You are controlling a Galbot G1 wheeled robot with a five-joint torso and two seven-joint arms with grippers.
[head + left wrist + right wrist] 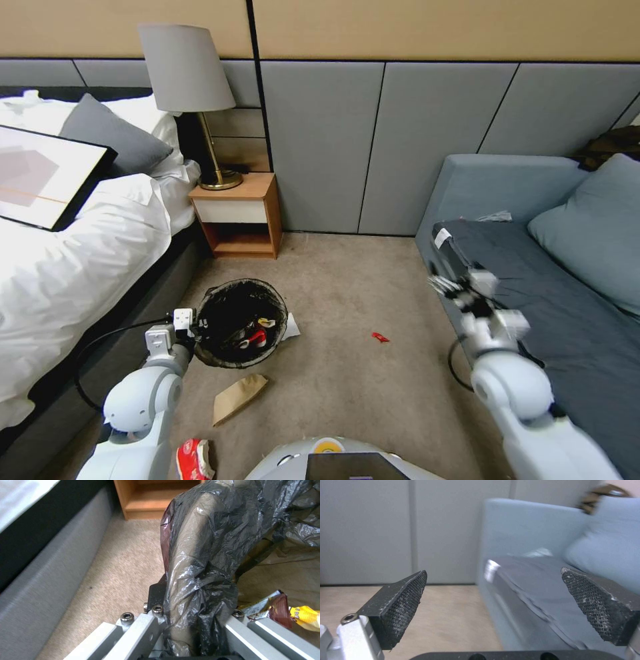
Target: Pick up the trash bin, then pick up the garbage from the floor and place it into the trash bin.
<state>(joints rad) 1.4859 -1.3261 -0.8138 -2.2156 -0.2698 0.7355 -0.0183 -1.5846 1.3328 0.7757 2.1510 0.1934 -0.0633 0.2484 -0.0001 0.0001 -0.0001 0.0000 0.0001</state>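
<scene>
Several wrappers (257, 337) (in trash bin (220, 353))

Even indoor light, blurred right wrist view

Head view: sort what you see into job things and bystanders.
Job things:
- trash bin, its rim clamped by the left gripper
- brown paper bag on the carpet
- red scrap
- red-and-white wrapper
- white paper beside the bin
- right gripper, open, raised by the sofa

Bystanders:
- lamp
- nightstand
- bed
- sofa
</scene>
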